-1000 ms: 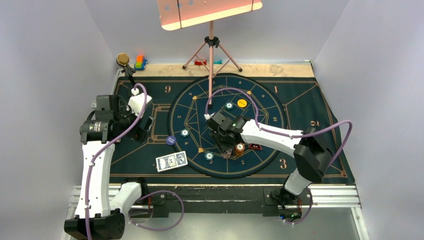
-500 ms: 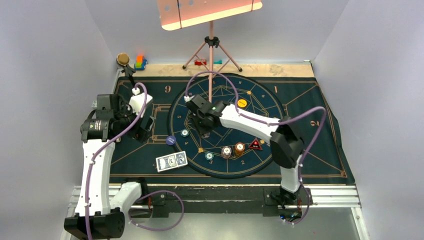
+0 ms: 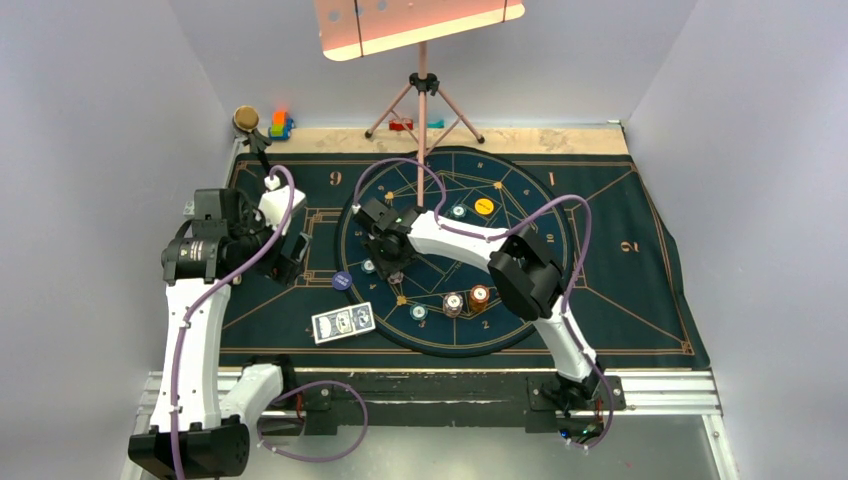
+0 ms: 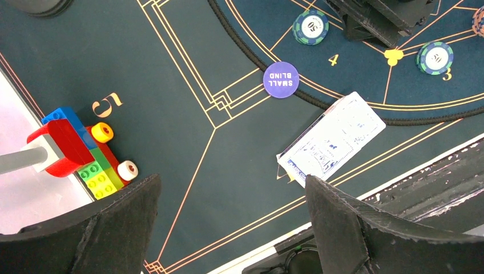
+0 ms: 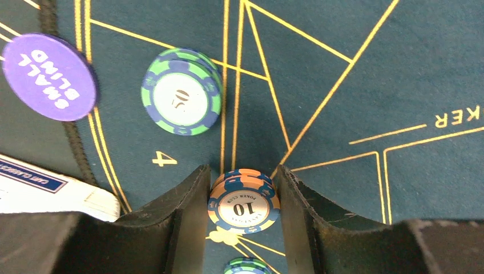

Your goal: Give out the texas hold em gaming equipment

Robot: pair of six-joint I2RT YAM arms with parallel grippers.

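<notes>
A: Left pincer [image 4: 228,228] status?
B: Jaws spread wide with nothing between them, above the mat [image 4: 188,85]. Its wrist view shows the playing cards [image 4: 331,140] near the purple small-blind disc [image 4: 281,79].
A: Right pincer [image 5: 241,174]?
B: Clamped on an orange chip stack [image 5: 243,205]. Its wrist view shows this best, as the arm partly hides it from overhead. A green chip [image 5: 181,91] lies just beyond

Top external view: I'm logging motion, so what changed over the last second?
The right pincer swung left from the near chips toward the green 50 chip, clamped on orange 10 chips. Unchanged: left arm, cards, Small Blind button.
</notes>
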